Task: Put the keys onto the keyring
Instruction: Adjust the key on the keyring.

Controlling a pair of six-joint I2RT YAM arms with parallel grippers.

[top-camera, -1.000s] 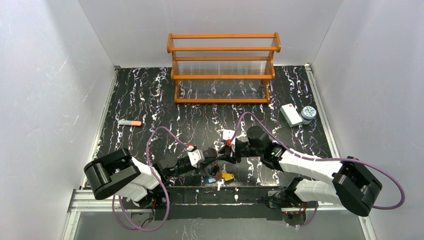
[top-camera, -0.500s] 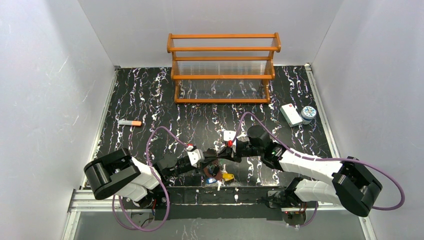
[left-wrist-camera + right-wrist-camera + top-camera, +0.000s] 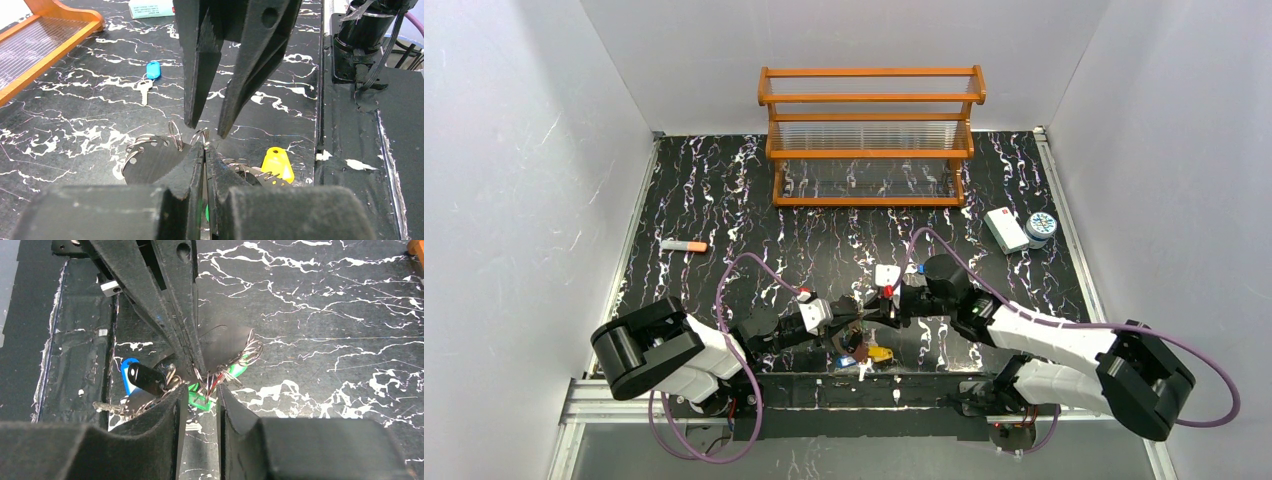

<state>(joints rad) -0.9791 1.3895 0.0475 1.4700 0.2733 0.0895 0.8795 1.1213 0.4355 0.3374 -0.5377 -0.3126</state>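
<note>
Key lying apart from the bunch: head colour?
Blue; the key shows best in the left wrist view.

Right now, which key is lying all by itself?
The blue key out near the rack; the yellow one lies bunched with others by the left claw.

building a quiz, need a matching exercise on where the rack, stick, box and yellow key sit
1 wooden rack
2 orange-tipped stick
3 white box
4 yellow-tagged key

a left side of table
b near edge, centre
c far edge
d right side, beside round tin

Pairs: 1-c, 2-a, 3-d, 4-b
</note>
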